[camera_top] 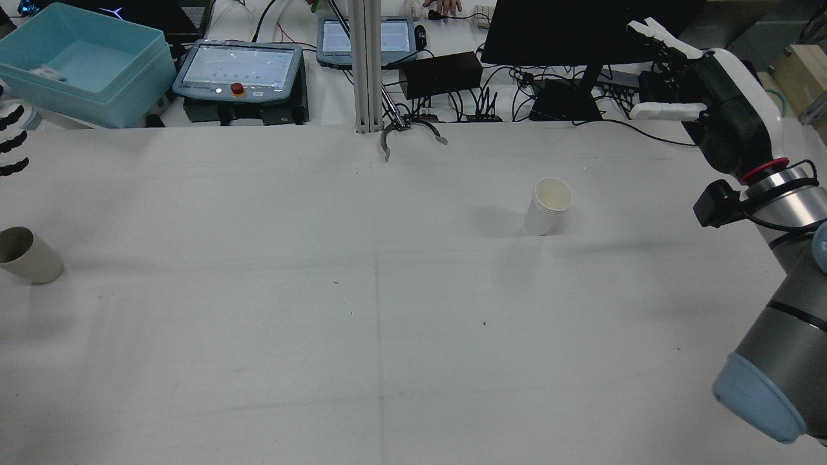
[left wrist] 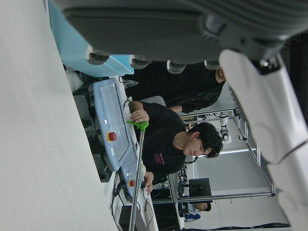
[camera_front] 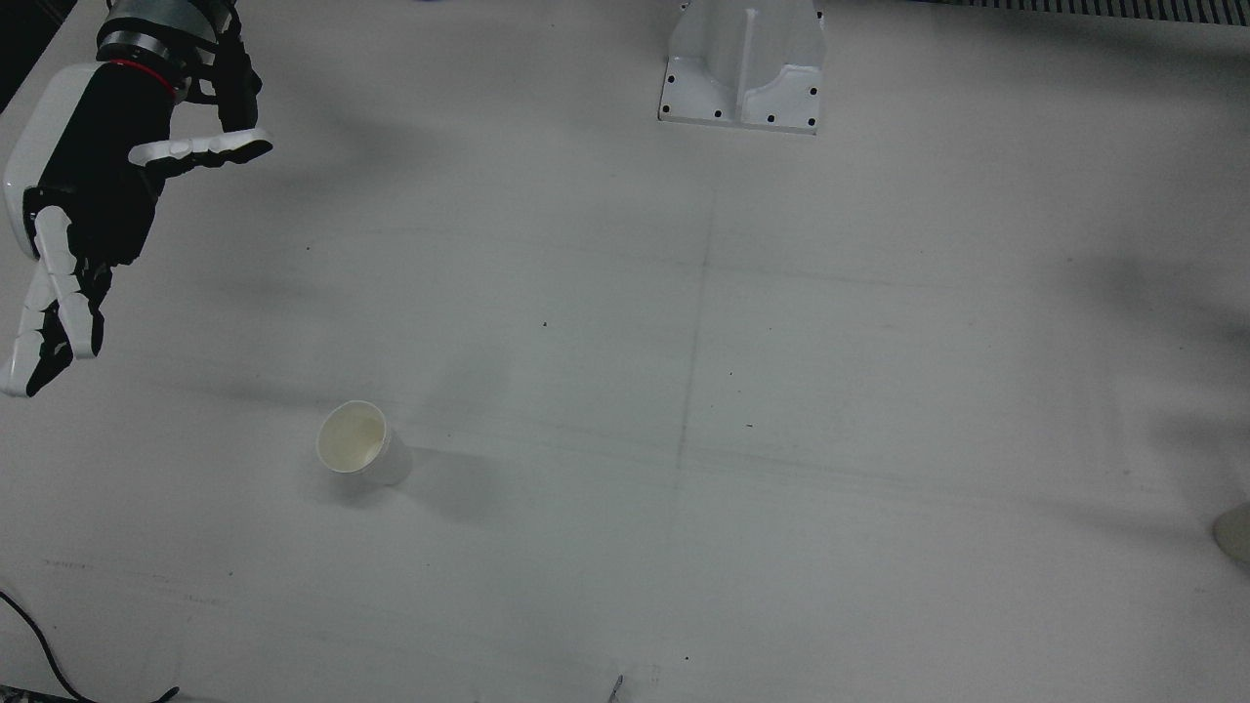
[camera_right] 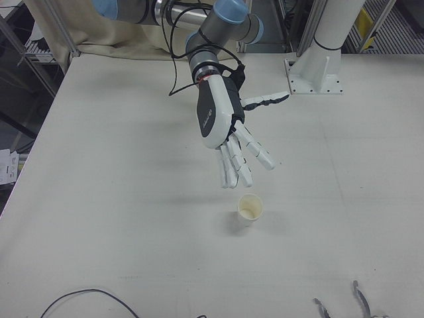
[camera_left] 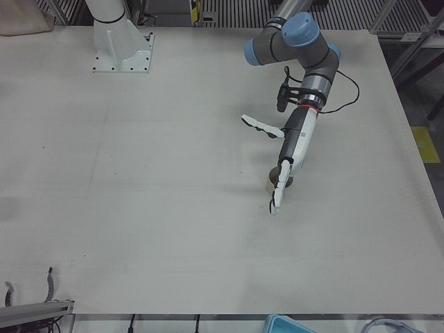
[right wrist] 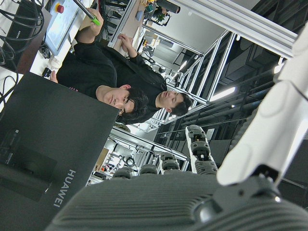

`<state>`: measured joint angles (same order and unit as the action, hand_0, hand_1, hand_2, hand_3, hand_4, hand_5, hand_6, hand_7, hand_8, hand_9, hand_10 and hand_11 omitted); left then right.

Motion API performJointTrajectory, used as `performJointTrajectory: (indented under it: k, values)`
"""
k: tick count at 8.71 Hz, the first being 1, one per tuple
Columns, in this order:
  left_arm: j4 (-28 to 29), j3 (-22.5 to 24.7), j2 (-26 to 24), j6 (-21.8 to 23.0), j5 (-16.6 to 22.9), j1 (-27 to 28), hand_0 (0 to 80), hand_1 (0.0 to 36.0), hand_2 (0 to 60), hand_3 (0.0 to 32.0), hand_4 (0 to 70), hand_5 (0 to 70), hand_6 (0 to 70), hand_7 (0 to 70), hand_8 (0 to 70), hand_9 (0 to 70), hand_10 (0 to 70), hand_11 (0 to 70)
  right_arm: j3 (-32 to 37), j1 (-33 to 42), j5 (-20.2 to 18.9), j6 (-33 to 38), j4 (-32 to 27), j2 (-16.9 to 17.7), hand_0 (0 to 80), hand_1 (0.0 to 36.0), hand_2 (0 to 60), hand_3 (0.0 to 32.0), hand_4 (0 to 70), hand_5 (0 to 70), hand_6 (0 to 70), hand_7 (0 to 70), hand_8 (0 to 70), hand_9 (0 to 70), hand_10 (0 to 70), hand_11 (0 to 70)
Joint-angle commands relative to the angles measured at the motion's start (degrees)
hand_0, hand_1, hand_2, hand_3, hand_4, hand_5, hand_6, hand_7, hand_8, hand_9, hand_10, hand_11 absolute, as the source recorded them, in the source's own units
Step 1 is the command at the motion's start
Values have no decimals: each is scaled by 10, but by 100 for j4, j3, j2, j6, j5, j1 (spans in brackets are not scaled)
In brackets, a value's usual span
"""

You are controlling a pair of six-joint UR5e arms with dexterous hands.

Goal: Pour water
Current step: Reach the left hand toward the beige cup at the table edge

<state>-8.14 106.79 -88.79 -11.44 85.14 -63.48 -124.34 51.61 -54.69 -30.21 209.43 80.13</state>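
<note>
Standing upright on the table [camera_top: 387, 310], the white paper cup [camera_top: 548, 206] is keeping its long axis vertical and its open mouth pointing up; whether it is holding any water cannot be told. The right hand [camera_right: 225, 129] is hovering above the table with its fingers [camera_right: 246, 158] spread and grasping nothing, and the white cup is sitting just beyond and below the fingertips, apart from them. A tan cup [camera_top: 27, 255] is standing on the other half of the table, tilted slightly in the rear view, with its mouth facing up. The left hand [camera_left: 290, 149] is reaching down with its fingers [camera_left: 277, 201] extended and released; in the left-front view they are crossing in front of the tan cup and hiding most of it, but they are not touching it.
</note>
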Motion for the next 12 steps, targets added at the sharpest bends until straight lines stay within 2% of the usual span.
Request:
performJointTrajectory:
  k: [1, 2, 3, 4, 5, 6, 7, 8, 9, 11, 12]
  values:
    - [-12, -44, -41, -42, -32, 2, 472, 92, 0, 214, 0, 0, 0, 20, 0, 0, 0, 4, 75, 470, -7, -37, -25, -6, 437, 83, 32, 0, 51, 49, 56, 74, 1, 0, 0, 0]
    - [14, -1, -7, -86, -85, -59, 473, 95, 0, 200, 0, 0, 0, 21, 0, 0, 0, 5, 76, 647, -16, -63, -34, -6, 438, 85, 37, 0, 53, 50, 57, 74, 1, 0, 0, 0]
    - [180, -79, 89, -173, -216, -172, 477, 104, 0, 156, 1, 0, 0, 18, 0, 0, 0, 6, 50, 701, -16, -55, -43, -6, 440, 90, 47, 0, 58, 49, 56, 66, 1, 0, 0, 0]
    - [634, -280, 299, -566, -417, -165, 473, 103, 0, 110, 9, 0, 0, 8, 0, 0, 0, 7, 32, 684, -24, -72, -34, -6, 444, 97, 56, 0, 65, 41, 33, 33, 0, 0, 0, 0]
    - [969, -534, 319, -700, -436, -173, 469, 98, 0, 72, 15, 0, 0, 0, 0, 0, 0, 7, -3, 675, -33, -72, -43, 3, 441, 97, 49, 0, 54, 30, 12, 1, 0, 0, 0, 0]
    - [1146, -589, 345, -849, -454, -208, 469, 97, 0, 72, 6, 0, 0, 0, 0, 0, 0, 3, 6, 614, -25, -116, -43, 20, 438, 94, 41, 0, 49, 26, 4, 0, 0, 0, 0, 0]
    - [1557, -703, 493, -1094, -620, -200, 475, 105, 0, 114, 0, 0, 0, 0, 0, 0, 0, 1, 14, 579, -24, -290, -52, 168, 438, 92, 40, 0, 51, 26, 5, 0, 0, 0, 0, 0]
    - [1892, -982, 469, -1184, -943, -165, 475, 112, 0, 146, 0, 0, 0, 0, 0, 1, 0, 0, 41, 552, -24, -457, -60, 170, 453, 103, 38, 0, 30, 13, 0, 0, 0, 0, 0, 0]
    - [1965, -994, 460, -1263, -1094, -34, 484, 126, 0, 128, 0, 0, 0, 0, 0, 3, 0, 7, 67, 526, -33, -598, -60, 161, 456, 110, 37, 0, 1, 6, 0, 0, 0, 0, 0, 0]
    - [1991, -1072, 512, -1272, -1043, 2, 557, 189, 0, 72, 0, 0, 0, 0, 0, 9, 3, 29, 41, 299, -33, -801, -60, 274, 482, 157, 42, 0, 0, 0, 0, 0, 0, 0, 0, 0]
    - [2157, -1090, 530, -1464, -1078, 46, 552, 195, 0, 66, 0, 0, 0, 0, 0, 12, 3, 29, 41, 123, -25, -802, -60, 293, 467, 139, 49, 0, 0, 0, 0, 0, 0, 0, 0, 0]
